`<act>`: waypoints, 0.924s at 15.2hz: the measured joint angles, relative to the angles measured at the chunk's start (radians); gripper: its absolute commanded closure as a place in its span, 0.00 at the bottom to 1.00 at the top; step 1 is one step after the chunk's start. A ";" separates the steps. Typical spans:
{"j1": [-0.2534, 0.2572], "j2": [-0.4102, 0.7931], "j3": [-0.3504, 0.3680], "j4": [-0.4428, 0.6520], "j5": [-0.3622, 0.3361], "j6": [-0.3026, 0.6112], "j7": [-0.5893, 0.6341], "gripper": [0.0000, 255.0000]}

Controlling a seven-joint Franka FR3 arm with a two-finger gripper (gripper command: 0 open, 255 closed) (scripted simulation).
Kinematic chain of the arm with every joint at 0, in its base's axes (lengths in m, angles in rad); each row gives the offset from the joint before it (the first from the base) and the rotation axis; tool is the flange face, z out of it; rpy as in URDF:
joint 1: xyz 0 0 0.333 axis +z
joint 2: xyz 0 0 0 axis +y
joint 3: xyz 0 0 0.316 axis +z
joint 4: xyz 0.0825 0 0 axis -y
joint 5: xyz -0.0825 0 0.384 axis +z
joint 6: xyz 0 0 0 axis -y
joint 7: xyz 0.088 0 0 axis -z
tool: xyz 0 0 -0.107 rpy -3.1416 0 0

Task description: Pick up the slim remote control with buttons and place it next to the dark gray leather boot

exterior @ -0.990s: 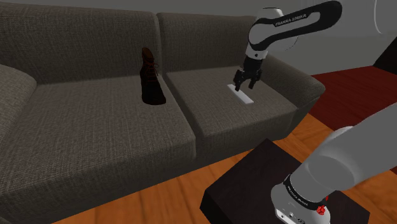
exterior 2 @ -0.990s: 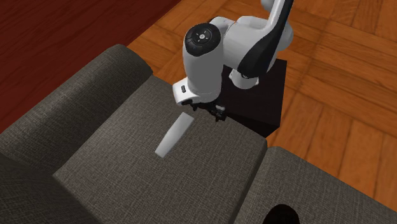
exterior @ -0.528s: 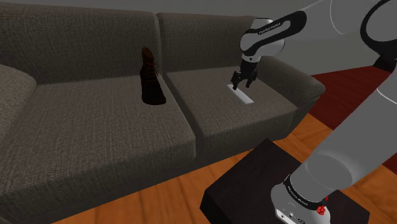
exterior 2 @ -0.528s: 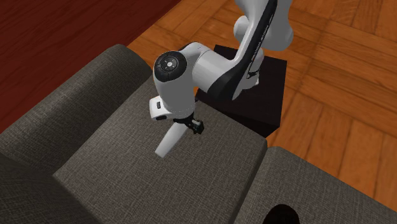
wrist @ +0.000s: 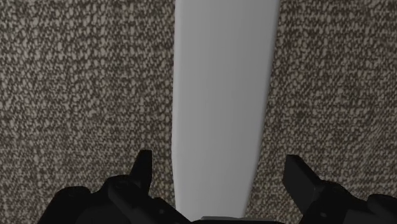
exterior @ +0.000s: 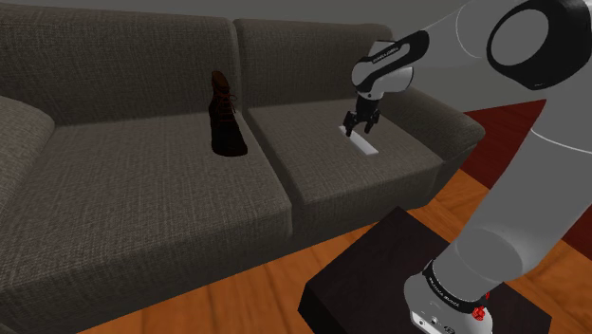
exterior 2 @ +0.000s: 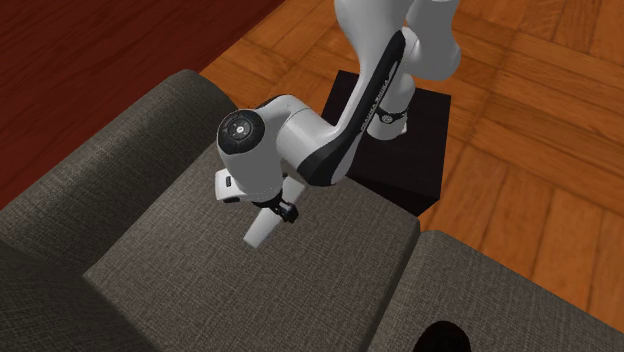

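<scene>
Your all-black two-finger gripper [wrist: 219, 158] low over the seat, fingers apart astride the slim pale grey remote [wrist: 222, 76] without touching it, remote flat on the grey-brown woven sofa [exterior: 313, 180], tall dark boot [exterior: 226, 119] upright on the neighbouring cushion, well apart toward the shoulder view's left.

Slim white remote [wrist: 222, 95] lies flat; dark boot [exterior: 226, 119] stands upright.

Open cushion [wrist: 83, 83] flanks the remote [wrist: 222, 95] — boot [exterior: 226, 119] well apart.

Plain white remote [wrist: 222, 95] on speckled grey-brown sofa [wrist: 76, 83]; blackish boot [exterior: 228, 133]
</scene>
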 measured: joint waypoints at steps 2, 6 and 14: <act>-0.001 0.017 0.002 -0.010 0.007 0.026 -0.004 0.00; -0.003 0.035 0.004 -0.021 0.015 0.055 -0.009 0.00; -0.003 0.037 0.004 -0.021 0.016 0.057 -0.009 1.00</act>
